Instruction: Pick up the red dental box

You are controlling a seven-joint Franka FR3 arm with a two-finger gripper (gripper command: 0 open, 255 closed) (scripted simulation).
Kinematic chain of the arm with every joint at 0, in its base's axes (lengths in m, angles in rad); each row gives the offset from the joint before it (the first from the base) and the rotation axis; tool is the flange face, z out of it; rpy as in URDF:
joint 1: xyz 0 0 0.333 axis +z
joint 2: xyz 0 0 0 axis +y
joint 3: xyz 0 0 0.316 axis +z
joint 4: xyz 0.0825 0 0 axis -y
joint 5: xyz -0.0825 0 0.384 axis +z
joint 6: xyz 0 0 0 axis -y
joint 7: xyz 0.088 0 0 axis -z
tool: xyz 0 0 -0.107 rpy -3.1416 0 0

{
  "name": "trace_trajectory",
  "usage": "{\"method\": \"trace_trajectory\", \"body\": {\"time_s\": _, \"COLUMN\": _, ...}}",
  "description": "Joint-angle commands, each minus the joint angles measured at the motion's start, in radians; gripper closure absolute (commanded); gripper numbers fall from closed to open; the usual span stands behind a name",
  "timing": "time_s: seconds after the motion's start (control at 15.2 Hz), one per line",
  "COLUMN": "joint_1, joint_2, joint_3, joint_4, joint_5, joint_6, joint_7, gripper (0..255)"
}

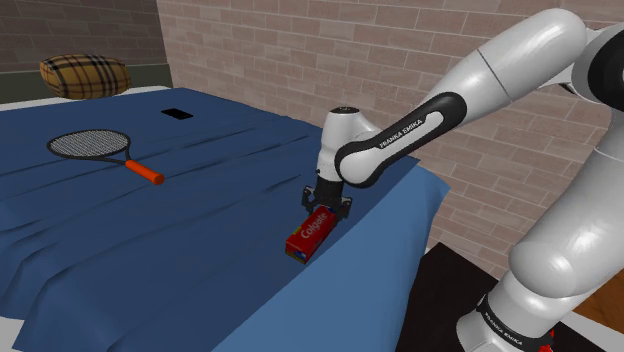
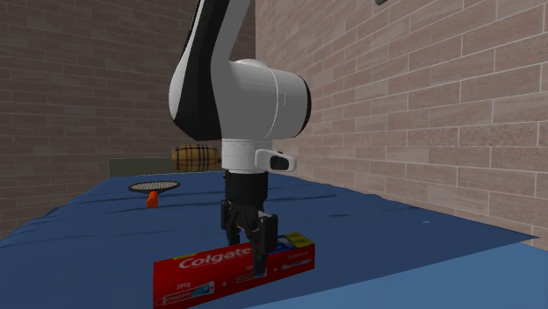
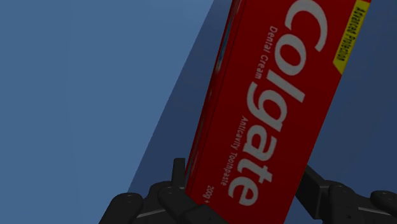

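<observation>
We see a bed-like surface under a blue cloth (image 1: 150,240) that lies in soft folds and drapes over the near edge. Brick walls (image 1: 300,60) stand behind it, their courses pale brown and grey. At the shoulder view's lower right, a dark floor (image 1: 440,300) shows past the bed's corner.

The box (image 1: 310,236) is one long, flat-sided red carton with "Colgate" in white letters and a small yellow label at one end. It sits near the cloth's draped edge, right under the white arm (image 1: 520,70). We cannot tell whether it rests on the cloth or is just clear of it.

The claw (image 2: 248,250) points down over the box near one end. Its two black fingers (image 3: 318,188) flank the narrow width and press against both long sides, so it is pinching the box.

Well apart, towards the shoulder view's upper left, we count:
- one racket (image 1: 95,147) with a dark oval head and an orange grip, lying flat
- one small flat black slab (image 1: 176,113), further back
- one rounded tan plaid pillow (image 1: 85,75) at the far edge
</observation>
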Motion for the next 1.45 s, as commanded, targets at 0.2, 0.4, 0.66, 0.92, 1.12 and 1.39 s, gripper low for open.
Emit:
{"method": "trace_trajectory", "body": {"time_s": 0.2, "joint_1": 0.000, "joint_2": 0.002, "joint_3": 0.000, "joint_4": -0.001, "joint_5": -0.001, "joint_6": 0.000, "joint_7": -0.001, "gripper": 255}}
{"method": "trace_trajectory", "body": {"time_s": 0.4, "joint_1": -0.002, "joint_2": -0.020, "joint_3": 0.002, "joint_4": 0.007, "joint_5": 0.019, "joint_6": -0.025, "joint_7": -0.015, "gripper": 255}}
{"method": "trace_trajectory", "body": {"time_s": 0.66, "joint_1": -0.003, "joint_2": -0.067, "joint_3": 0.003, "joint_4": 0.023, "joint_5": 0.058, "joint_6": -0.081, "joint_7": -0.043, "gripper": 255}}
{"method": "trace_trajectory", "body": {"time_s": 0.92, "joint_1": -0.003, "joint_2": -0.110, "joint_3": 0.000, "joint_4": 0.044, "joint_5": 0.090, "joint_6": -0.137, "joint_7": -0.066, "gripper": 255}}
{"method": "trace_trajectory", "body": {"time_s": 1.12, "joint_1": -0.002, "joint_2": -0.139, "joint_3": -0.004, "joint_4": 0.061, "joint_5": 0.109, "joint_6": -0.180, "joint_7": -0.080, "gripper": 255}}
{"method": "trace_trajectory", "body": {"time_s": 1.39, "joint_1": -0.001, "joint_2": -0.159, "joint_3": -0.008, "joint_4": 0.075, "joint_5": 0.121, "joint_6": -0.210, "joint_7": -0.089, "gripper": 255}}
